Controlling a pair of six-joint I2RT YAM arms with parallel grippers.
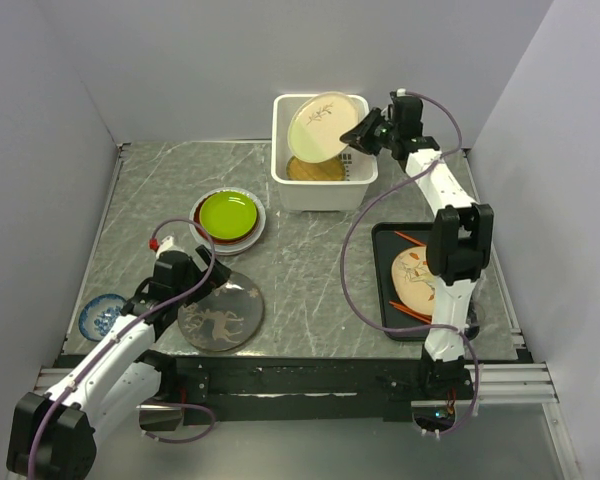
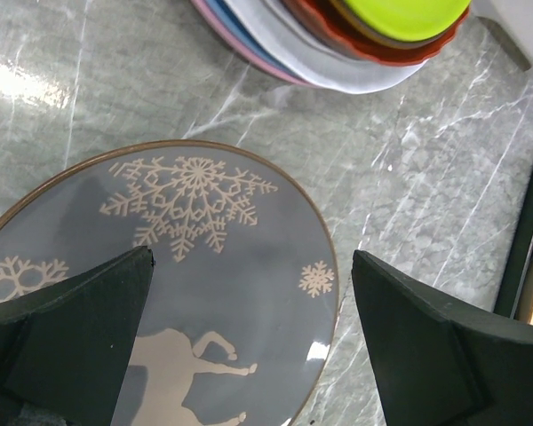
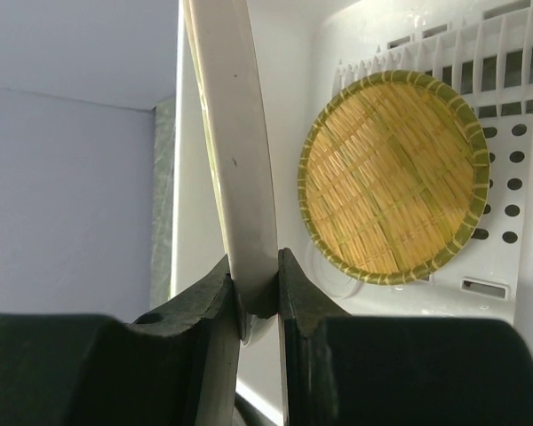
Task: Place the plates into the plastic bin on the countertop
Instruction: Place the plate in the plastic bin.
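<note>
Left claw: we saw the left claw [image 2: 251,266] spread wide and holding nothing, low over the grey plate [image 2: 222,293] at the near edge.
Blue plate: the blue plate [image 1: 102,315] lay alone at the near left of the countertop [image 1: 310,260].
Tray: the black tray [image 1: 380,300] sat near right, with a pale plate [image 1: 412,280] on it.
Stack: we found a green plate [image 1: 228,213] topping the stack [image 1: 255,228], between the grey plate and the bin [image 1: 320,188].
Bin: the bin stood at the far side, with a woven plate [image 3: 391,177] flat on its slotted bottom.
Right claw: the right claw [image 3: 259,277] was clamped on the rim of the cream plate [image 3: 235,133], which we saw tilted on edge over the bin's open top.
</note>
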